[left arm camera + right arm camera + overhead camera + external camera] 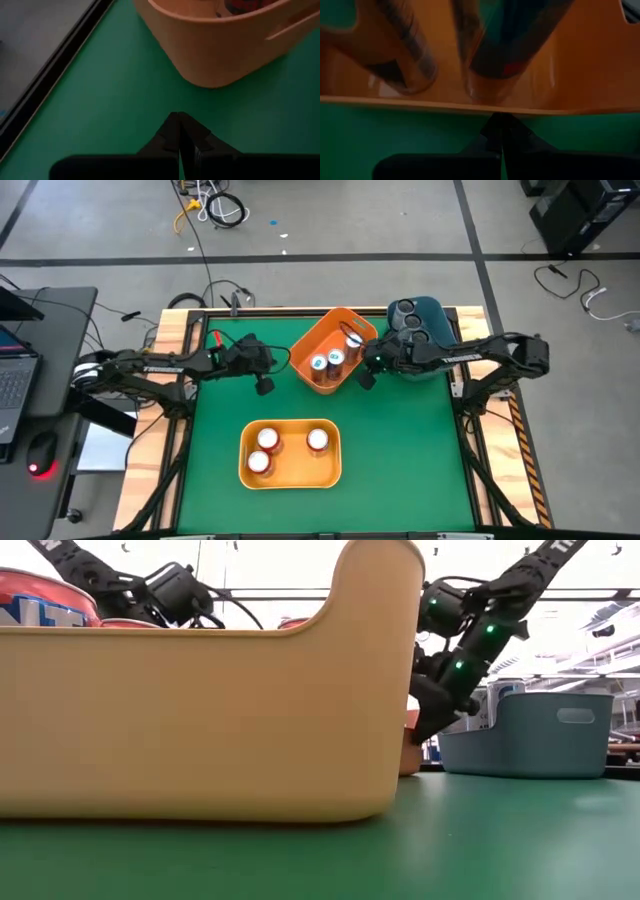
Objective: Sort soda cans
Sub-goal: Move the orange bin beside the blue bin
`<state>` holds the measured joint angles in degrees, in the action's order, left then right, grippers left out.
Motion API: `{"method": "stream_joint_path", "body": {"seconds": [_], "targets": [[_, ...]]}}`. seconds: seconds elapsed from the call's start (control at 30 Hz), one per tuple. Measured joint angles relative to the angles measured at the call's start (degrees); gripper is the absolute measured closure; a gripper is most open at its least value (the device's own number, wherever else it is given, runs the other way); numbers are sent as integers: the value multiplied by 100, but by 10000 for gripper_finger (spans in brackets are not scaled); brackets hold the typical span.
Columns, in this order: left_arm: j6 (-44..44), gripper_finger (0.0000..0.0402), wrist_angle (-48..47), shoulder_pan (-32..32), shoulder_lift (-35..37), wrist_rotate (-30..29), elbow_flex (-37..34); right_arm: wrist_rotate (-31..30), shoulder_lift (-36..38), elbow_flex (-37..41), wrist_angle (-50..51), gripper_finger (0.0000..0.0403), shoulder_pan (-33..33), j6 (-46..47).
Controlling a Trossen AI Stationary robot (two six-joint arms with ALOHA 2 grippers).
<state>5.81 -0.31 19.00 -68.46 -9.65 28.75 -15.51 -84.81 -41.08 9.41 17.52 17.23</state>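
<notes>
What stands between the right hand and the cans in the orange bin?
The orange bin's own wall. The right hand, fingers shut, sits just outside the bin's rim, and the cans stand inside behind that wall. Nothing else visible lies between them.

arms [150, 365] dark/black | white lettering | green LEDs | black cables

White lettering runs along both dark arms in the high view and at the top corners of the low view, too small or cropped to read, and a red can [45, 598] shows partial blue-and-white letters, illegible
</notes>
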Motion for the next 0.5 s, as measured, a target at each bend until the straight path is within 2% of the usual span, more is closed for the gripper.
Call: {"method": "stream_joint_path", "body": {"seconds": [0.23, 0.37, 0.5], "targets": [[155, 401, 1039, 186, -621, 61, -74, -212, -142, -2, -653, 403, 475, -346], [163, 401, 1786, 199, -1139, 398, -76, -213, -78, -2, -1065, 403, 769, -777], [113, 401, 2352, 199, -1691, 775, 9, 16, 286, -242, -670, 403, 830, -990]]}}
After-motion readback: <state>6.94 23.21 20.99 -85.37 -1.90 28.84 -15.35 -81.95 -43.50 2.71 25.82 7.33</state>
